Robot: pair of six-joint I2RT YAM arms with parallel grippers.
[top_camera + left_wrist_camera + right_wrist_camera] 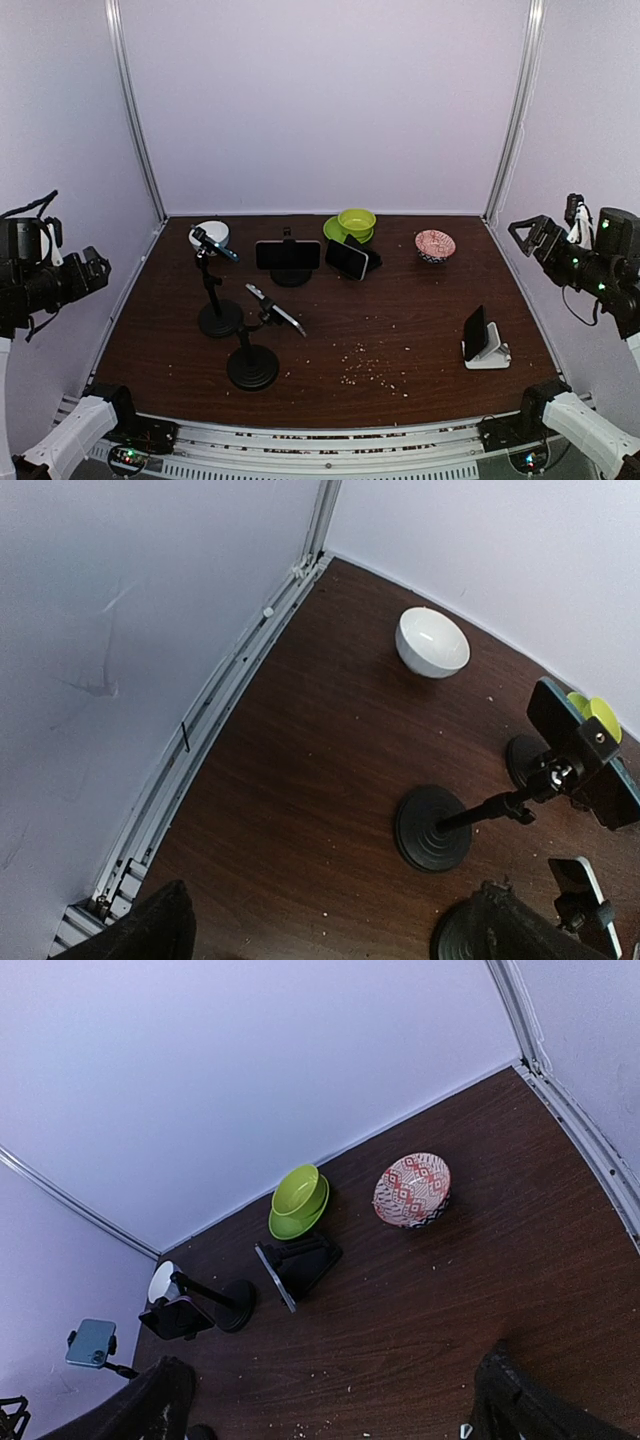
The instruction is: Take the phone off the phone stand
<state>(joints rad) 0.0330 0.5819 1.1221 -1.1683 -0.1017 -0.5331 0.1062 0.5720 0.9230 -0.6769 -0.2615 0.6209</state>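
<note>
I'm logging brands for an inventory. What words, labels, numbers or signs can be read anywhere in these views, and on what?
None can be read.
The phone on the white stand shows a dark, blank face.
The red patterned bowl carries shapes, not letters.
Nothing else bears a marking large enough to read.

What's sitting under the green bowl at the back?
The green bowl sits on a matching green plate. Only the plate's rim shows. Its middle is covered by the bowl.
</note>
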